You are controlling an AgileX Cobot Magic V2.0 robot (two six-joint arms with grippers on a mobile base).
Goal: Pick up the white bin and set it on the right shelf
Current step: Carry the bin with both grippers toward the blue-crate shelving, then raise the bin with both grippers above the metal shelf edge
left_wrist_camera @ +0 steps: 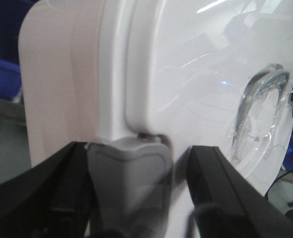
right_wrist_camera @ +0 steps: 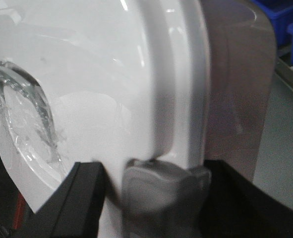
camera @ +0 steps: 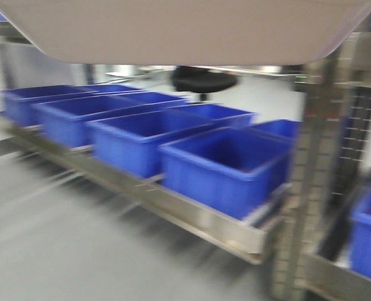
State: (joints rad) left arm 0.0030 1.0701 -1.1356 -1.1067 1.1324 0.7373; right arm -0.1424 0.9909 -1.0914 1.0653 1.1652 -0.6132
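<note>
The white bin (camera: 185, 31) hangs lifted at the top of the front view, which shows only its pinkish underside. My left gripper (left_wrist_camera: 139, 154) is shut on the bin's (left_wrist_camera: 186, 74) edge, its black fingers on either side of a grey latch (left_wrist_camera: 129, 183). At the opposite edge of the bin (right_wrist_camera: 111, 74), my right gripper (right_wrist_camera: 156, 171) is shut the same way around the other grey latch (right_wrist_camera: 161, 198). The glossy lid faces both wrist cameras. The right shelf (camera: 306, 163) shows as a perforated metal post with a steel rail, ahead and to the right, below the bin.
Several blue bins (camera: 226, 166) stand in a row on a steel shelf rail (camera: 204, 219) running from far left to the post. Another blue bin (camera: 370, 238) sits beyond the post at the right edge. Grey floor (camera: 78, 244) lies in front. The front view is motion-blurred.
</note>
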